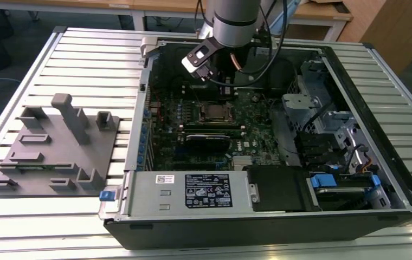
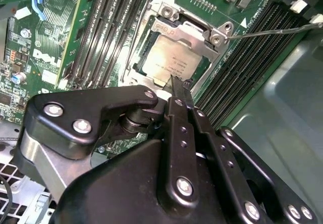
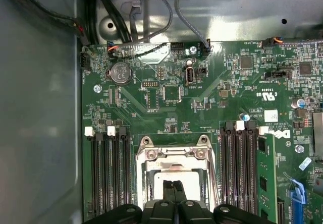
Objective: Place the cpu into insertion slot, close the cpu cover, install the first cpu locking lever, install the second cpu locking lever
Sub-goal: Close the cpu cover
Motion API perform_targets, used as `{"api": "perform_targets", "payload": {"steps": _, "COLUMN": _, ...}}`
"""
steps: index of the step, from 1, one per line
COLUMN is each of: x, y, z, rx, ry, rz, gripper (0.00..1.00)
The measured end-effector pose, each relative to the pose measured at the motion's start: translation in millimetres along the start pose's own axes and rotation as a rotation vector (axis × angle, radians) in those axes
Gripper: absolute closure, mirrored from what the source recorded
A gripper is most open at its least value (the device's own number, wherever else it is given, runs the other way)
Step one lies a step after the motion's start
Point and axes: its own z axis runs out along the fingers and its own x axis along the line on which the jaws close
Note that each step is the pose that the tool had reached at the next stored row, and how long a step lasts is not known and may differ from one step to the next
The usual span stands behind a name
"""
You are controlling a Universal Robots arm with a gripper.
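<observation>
The cpu (image 2: 169, 61), a dull silver square, lies in the insertion slot (image 3: 174, 156) on the green motherboard (image 1: 260, 132). The shiny cpu cover (image 2: 194, 31) lies down around it, and the chip's top shows through the cut-out. My gripper (image 2: 177, 81) is shut with nothing between its black fingers (image 3: 170, 191), and its tips hover just above the near edge of the cpu (image 3: 162, 176). One thin wire locking lever (image 2: 272, 31) sticks out sideways from the socket's corner, unlatched. In the exterior view my gripper (image 1: 223, 85) hangs inside the open case, just behind the socket (image 1: 216, 112).
Black memory slots (image 3: 108, 173) flank the socket on both sides. A silver labelled power-supply box (image 1: 191, 190) stands at the case's front, with drive bays (image 1: 322, 124) at the exterior view's right. A grey fixture plate (image 1: 54, 146) lies on the slatted table outside the case.
</observation>
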Motion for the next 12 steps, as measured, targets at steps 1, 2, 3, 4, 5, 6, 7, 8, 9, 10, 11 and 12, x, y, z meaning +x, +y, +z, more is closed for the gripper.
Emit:
{"api": "perform_targets", "payload": {"steps": 1, "x": 0.0, "y": 0.0, "z": 0.0, "rx": 0.0000, "ry": 0.0000, "rz": 0.000, "gripper": 0.90}}
{"api": "perform_targets", "payload": {"steps": 2, "x": 0.0, "y": 0.0, "z": 0.0, "rx": 0.0000, "ry": 0.0001, "rz": 0.000, "gripper": 0.90}}
{"api": "perform_targets", "payload": {"steps": 3, "x": 0.0, "y": -0.1, "z": 0.1, "rx": -0.0001, "ry": 0.0001, "rz": 0.000, "gripper": 0.90}}
{"api": "perform_targets", "payload": {"steps": 4, "x": 0.0, "y": -0.1, "z": 0.1, "rx": -0.0001, "ry": 0.0001, "rz": 0.000, "gripper": 0.90}}
{"api": "perform_targets", "payload": {"steps": 5, "x": 0.0, "y": -0.1, "z": 0.1, "rx": -0.0001, "ry": 0.0001, "rz": 0.000, "gripper": 0.90}}
{"api": "perform_targets", "payload": {"steps": 6, "x": 0.0, "y": -0.2, "z": 0.1, "rx": 0.0000, "ry": 0.0001, "rz": 0.000, "gripper": 0.90}}
{"api": "perform_targets", "payload": {"steps": 7, "x": 0.0, "y": -0.2, "z": 0.1, "rx": -0.0001, "ry": 0.0004, "rz": -0.001, "gripper": 0.90}}
{"api": "perform_targets", "payload": {"steps": 8, "x": 0.0, "y": -0.2, "z": 0.1, "rx": -0.0001, "ry": 0.0006, "rz": -0.003, "gripper": 0.90}}
{"api": "perform_targets", "payload": {"steps": 9, "x": 0.0, "y": -0.2, "z": 0.1, "rx": 0.0000, "ry": 0.0007, "rz": -0.008, "gripper": 0.90}}
{"api": "perform_targets", "payload": {"steps": 10, "x": 0.0, "y": -0.2, "z": 0.1, "rx": 0.0001, "ry": 0.0009, "rz": -0.014, "gripper": 0.90}}
{"api": "perform_targets", "payload": {"steps": 11, "x": 0.0, "y": -0.2, "z": 0.2, "rx": 0.0002, "ry": 0.0010, "rz": -0.022, "gripper": 0.90}}
{"api": "perform_targets", "payload": {"steps": 12, "x": 0.0, "y": -0.2, "z": 0.2, "rx": 0.0003, "ry": 0.0010, "rz": -0.031, "gripper": 0.90}}
